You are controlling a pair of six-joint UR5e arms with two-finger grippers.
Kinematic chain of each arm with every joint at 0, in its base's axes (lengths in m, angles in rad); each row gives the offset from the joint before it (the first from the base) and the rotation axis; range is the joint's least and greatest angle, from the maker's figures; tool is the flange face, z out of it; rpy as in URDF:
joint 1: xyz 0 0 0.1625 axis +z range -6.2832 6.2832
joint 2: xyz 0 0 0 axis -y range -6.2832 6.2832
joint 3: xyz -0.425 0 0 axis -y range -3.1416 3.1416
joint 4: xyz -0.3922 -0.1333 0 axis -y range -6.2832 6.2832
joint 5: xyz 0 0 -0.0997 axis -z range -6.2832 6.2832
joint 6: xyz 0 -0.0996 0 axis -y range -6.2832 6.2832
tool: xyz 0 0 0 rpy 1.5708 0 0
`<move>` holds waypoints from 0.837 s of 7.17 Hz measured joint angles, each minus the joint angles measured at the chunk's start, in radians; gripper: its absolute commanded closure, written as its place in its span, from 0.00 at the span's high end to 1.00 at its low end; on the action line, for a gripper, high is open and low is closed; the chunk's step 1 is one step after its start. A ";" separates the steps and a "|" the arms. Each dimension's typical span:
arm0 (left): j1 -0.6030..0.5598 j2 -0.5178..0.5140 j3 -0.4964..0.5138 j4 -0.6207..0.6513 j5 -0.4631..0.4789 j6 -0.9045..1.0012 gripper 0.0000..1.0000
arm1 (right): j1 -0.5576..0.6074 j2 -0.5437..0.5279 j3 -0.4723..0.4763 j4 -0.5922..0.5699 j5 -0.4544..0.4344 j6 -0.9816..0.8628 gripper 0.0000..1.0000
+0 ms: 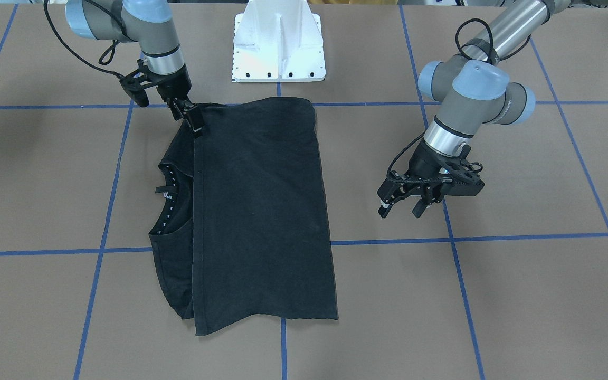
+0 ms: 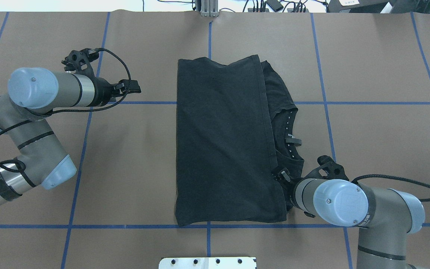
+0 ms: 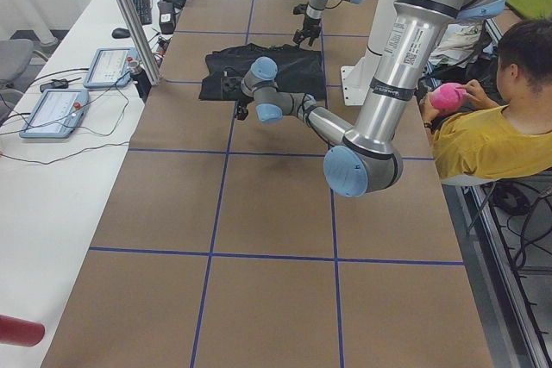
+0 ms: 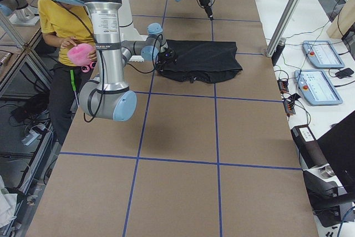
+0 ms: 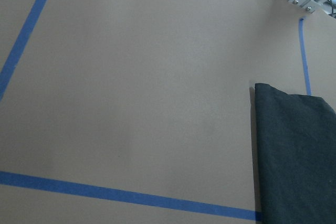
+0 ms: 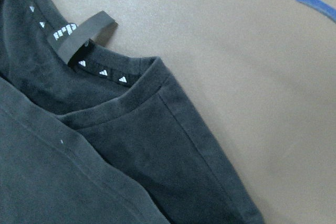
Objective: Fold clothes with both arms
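Brown paper-covered table [image 2: 125,168] with a blue tape grid is carrying everything. Black T-shirt [image 2: 222,142] is lying folded at table centre, between the two arms, hem layer flipped over the body. Its long axis is running from the robot's side toward the far edge; the collar [image 2: 291,134] is facing the robot's right, peeking out from under the fold. No print is showing, only plain black fabric.

Left arm [image 2: 39,112] is hanging over bare table, well apart from the shirt; left gripper [image 1: 404,206] is hovering with fingers spread, holding nothing.

Right arm [image 2: 349,205] is reaching in at the shirt's near right corner. Right gripper [image 1: 194,120] is sitting on the folded edge there, fingers still spread and not yet pinching the cloth.

Neck tape inside the collar is showing a row of small white triangle marks [image 6: 102,72]. A black hang loop [image 6: 84,35] is sticking up with tiny white lettering, too blurred to read.
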 measured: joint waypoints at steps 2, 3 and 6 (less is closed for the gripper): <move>0.003 0.000 0.000 0.000 0.002 0.000 1.00 | -0.021 -0.002 -0.005 0.002 -0.002 0.016 0.93; 0.005 0.000 0.000 0.000 0.005 0.000 1.00 | -0.030 -0.005 -0.007 0.002 -0.003 0.017 0.92; 0.006 0.000 -0.001 0.000 0.009 0.000 1.00 | -0.051 -0.002 -0.016 0.002 -0.003 0.018 0.81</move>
